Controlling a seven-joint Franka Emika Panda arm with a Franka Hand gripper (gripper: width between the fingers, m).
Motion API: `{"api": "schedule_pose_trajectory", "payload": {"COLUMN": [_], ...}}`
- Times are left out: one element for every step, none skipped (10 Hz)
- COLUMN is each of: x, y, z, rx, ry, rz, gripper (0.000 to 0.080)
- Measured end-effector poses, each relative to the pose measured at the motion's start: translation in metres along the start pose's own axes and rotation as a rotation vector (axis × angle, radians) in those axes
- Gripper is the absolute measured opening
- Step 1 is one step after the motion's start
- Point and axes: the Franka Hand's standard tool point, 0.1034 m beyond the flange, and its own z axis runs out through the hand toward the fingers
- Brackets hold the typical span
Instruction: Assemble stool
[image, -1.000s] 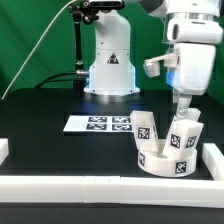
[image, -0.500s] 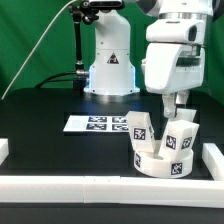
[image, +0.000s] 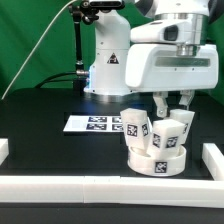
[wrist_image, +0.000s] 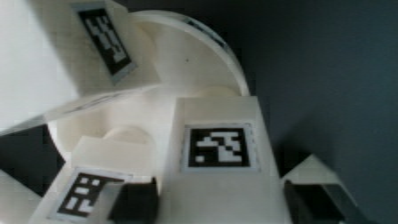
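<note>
Shifted slightly toward the exterior view's left since a second ago, with the seat and its legs carried along, away from the rail at the bench's right edge and closer to the marker board (image: 99, 123). Now parked near the front edge of the bench, right of centre: the round seat (image: 158, 160) flat on the black top, three legs (image: 136, 128) standing up out of it, long axes near vertical with a slight lean. Hanging straight above that cluster, the gripper (image: 175, 104), fingers pointing down on either side of the rightmost leg (image: 170, 134). Seen from the wrist, the same tagged leg (wrist_image: 215, 150) filling the space between the dark fingertips (wrist_image: 322, 172), pads close against its flanks. Probably clamped on that leg, though contact itself cannot be told for sure. For the coming move, the leg directly below the claw, axis in line with the approach, so likely a twist or a push along that upright axis rather than any sideways reach.
</note>
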Motion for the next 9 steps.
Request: {"api": "schedule_pose_trajectory", "payload": {"x": [-0.0019, -0.0029, -0.0032, -0.0032, -0.0023, -0.0021, -0.0020, -0.0020, -0.0019], "y": [0.0040, 0.0068, 0.0073, 0.0076, 0.0072, 0.0072, 0.0072, 0.0071, 0.0068], "z": [0.0002, 0.0004, 0.0007, 0.0007, 0.0010, 0.0012, 0.0011, 0.0011, 0.0011], "rx": [0.007, 0.012, 0.016, 0.021, 0.021, 0.024, 0.027, 0.028, 0.031], "ry": [0.013, 0.026, 0.035, 0.036, 0.040, 0.042, 0.042, 0.042, 0.041], "rz": [0.098, 0.193, 0.299, 0.369, 0.433, 0.516, 0.570, 0.611, 0.675], "gripper": [0.0337, 0.0337, 0.0337, 0.0337, 0.0337, 0.0337, 0.0337, 0.0337, 0.0337]}}
